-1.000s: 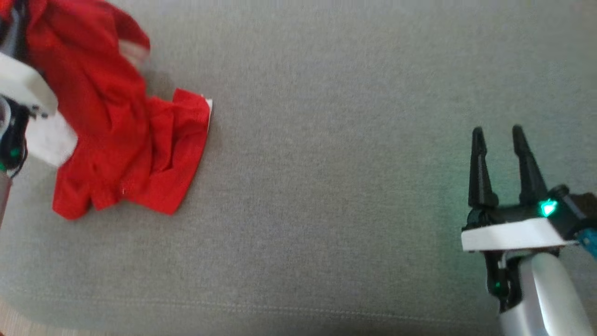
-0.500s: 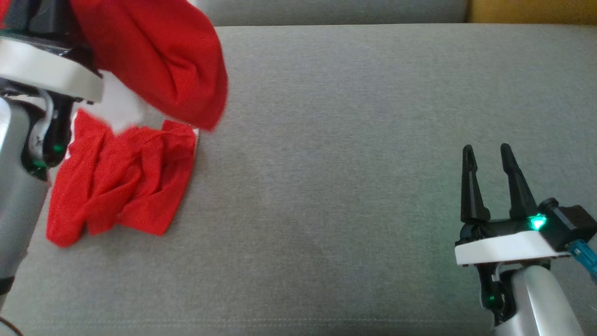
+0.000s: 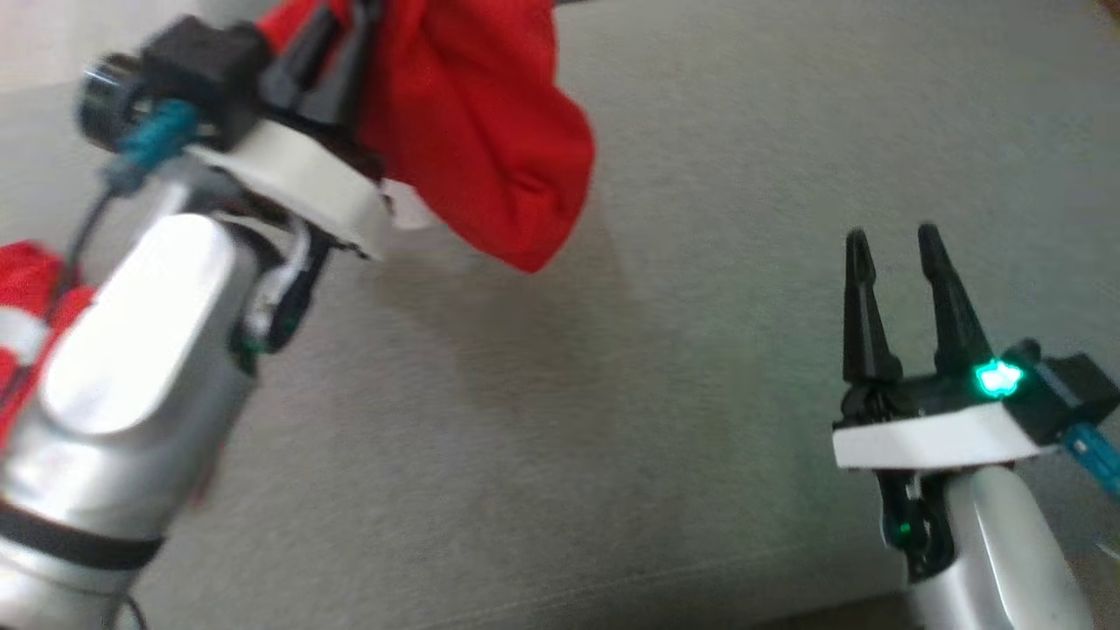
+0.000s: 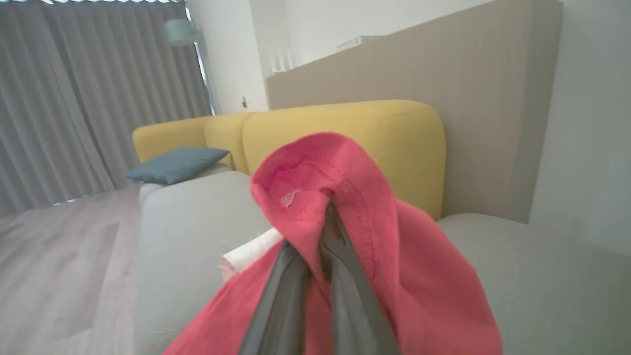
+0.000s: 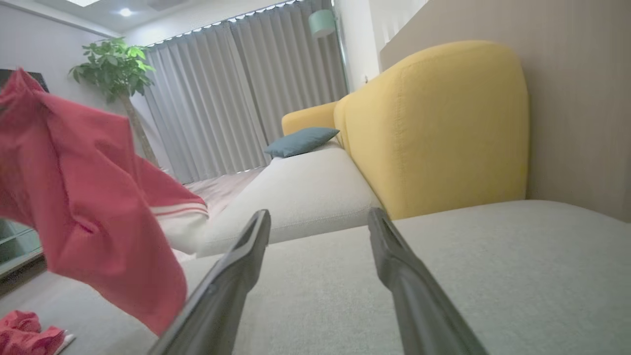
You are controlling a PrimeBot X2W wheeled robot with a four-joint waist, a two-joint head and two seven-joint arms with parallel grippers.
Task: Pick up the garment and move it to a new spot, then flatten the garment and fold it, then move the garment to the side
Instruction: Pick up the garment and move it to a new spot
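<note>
The left gripper (image 3: 343, 31) has its two dark fingers pressed together on a fold of the red garment (image 3: 477, 131), pinching a stitched hem; in the left wrist view the cloth wraps over the tips of the left gripper (image 4: 323, 236) and drapes down both sides of them. The red garment (image 4: 365, 207) is held up above the grey sofa seat (image 3: 717, 140), over the seat's left part, and its hanging end is clear of the seat, throwing a soft shadow onto it. A white piece (image 4: 249, 256) shows beside the red cloth. From the right wrist, the red garment (image 5: 74, 172) hangs over the seat's left side with a white band edged in red stripes (image 5: 180, 217).

The right gripper (image 3: 892, 238) hovers over the seat's right front part, its fingers spread apart with nothing between them; its own camera shows the right gripper (image 5: 319, 217) open above bare grey fabric (image 5: 493, 256).

A heap of red cloth (image 3: 26, 271) lies on the seat's left edge, partly behind the left forearm; whether it joins the hanging part cannot be told. Behind the seat stands a yellow backrest (image 5: 443, 123), and farther along the seat lies a blue-grey cushion (image 5: 300, 140).
</note>
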